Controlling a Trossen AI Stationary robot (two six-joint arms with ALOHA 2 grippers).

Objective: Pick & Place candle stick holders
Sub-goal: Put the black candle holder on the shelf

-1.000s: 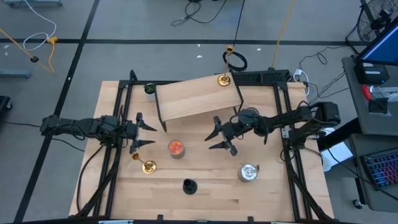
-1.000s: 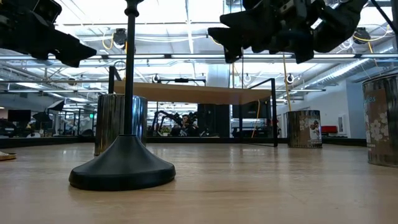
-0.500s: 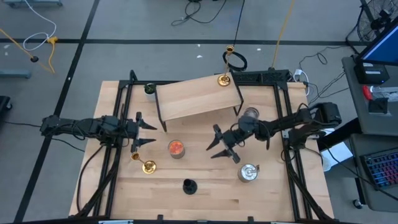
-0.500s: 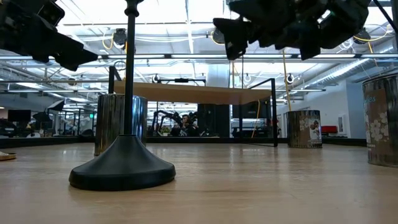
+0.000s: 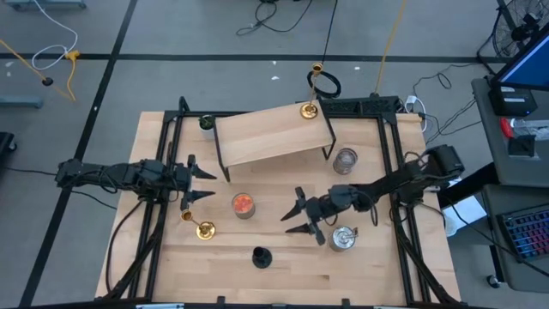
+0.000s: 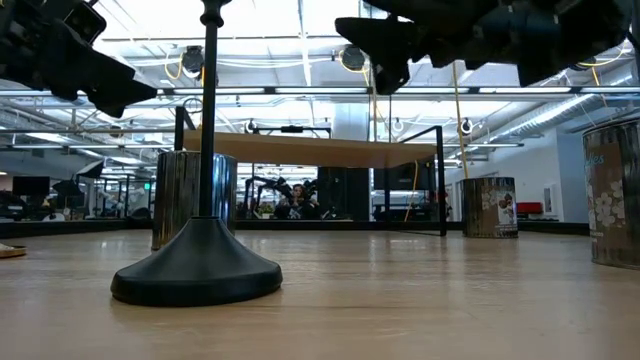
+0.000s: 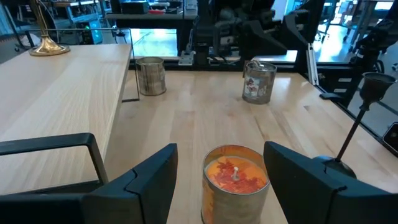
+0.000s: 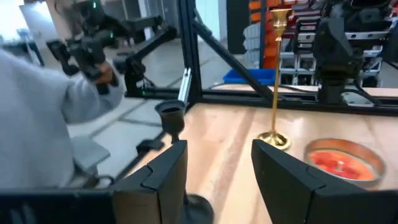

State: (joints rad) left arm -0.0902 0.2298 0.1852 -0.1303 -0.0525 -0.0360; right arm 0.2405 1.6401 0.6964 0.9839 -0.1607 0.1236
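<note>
One gold candlestick (image 5: 307,110) stands on its round base on the raised wooden shelf (image 5: 274,137) at the far side. A second gold candlestick (image 5: 204,229) stands on the table at near left, also in the right wrist view (image 8: 277,74). The black candlestick (image 5: 260,256) stands on its flared base near the front edge; it is large in the low view (image 6: 197,270). My left gripper (image 5: 206,185) is open and empty at the left, facing an orange candle (image 7: 235,180). My right gripper (image 5: 290,221) is open and empty above mid-table, facing the black candlestick (image 8: 171,115).
An orange candle in a tin (image 5: 244,204) stands between the grippers. One silver tin (image 5: 343,238) stands just right of my right gripper, another (image 5: 345,159) by the shelf's right leg. A person's grey sleeve (image 8: 37,124) shows beyond the table.
My right gripper has gone toward the table's near edge, away from the shelf and toward the black candlestick, staying open. The silver tin by the shelf's leg, covered by the arm before, now shows.
</note>
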